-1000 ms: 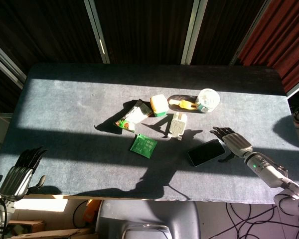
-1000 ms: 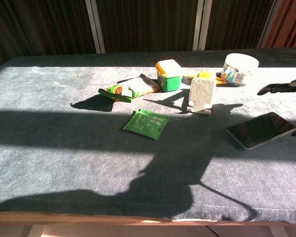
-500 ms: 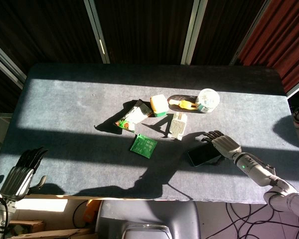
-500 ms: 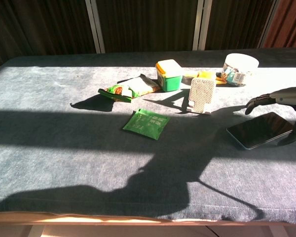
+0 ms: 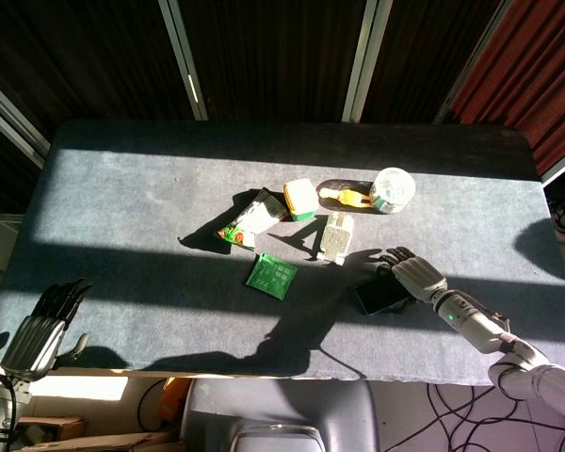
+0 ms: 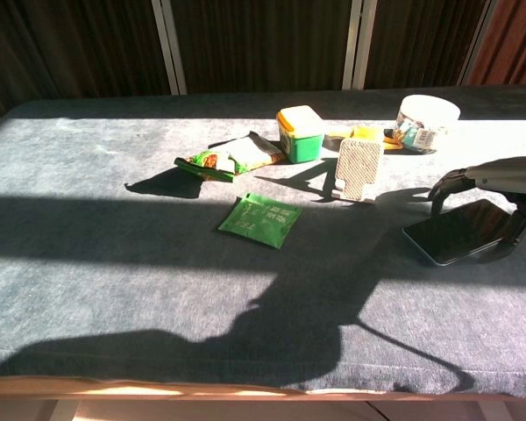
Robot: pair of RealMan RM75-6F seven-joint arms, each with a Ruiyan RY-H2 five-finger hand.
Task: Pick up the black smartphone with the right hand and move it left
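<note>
The black smartphone [image 5: 380,295] [image 6: 460,231] lies flat on the dark grey table [image 5: 141,217], right of centre near the front. My right hand [image 5: 412,273] [image 6: 495,180] hovers over the phone's right end, fingers spread and arched down around it; the thumb reaches down at the phone's near right side. Whether any finger touches the phone is unclear. Nothing is lifted. My left hand [image 5: 45,320] hangs off the table's front left corner, fingers loosely extended and holding nothing; the chest view does not show it.
Left of the phone lie a green sachet [image 5: 271,276] [image 6: 259,218], a snack packet [image 5: 252,219], a green-and-yellow tub [image 5: 299,199], a white mesh stand [image 5: 336,237] [image 6: 358,170] and a clear round jar [image 5: 393,189]. A long shadow crosses the table's front half.
My right hand has moved left from beside the phone's right end to over it, and its fingers have lowered around the phone. The phone and the left hand have not moved.
</note>
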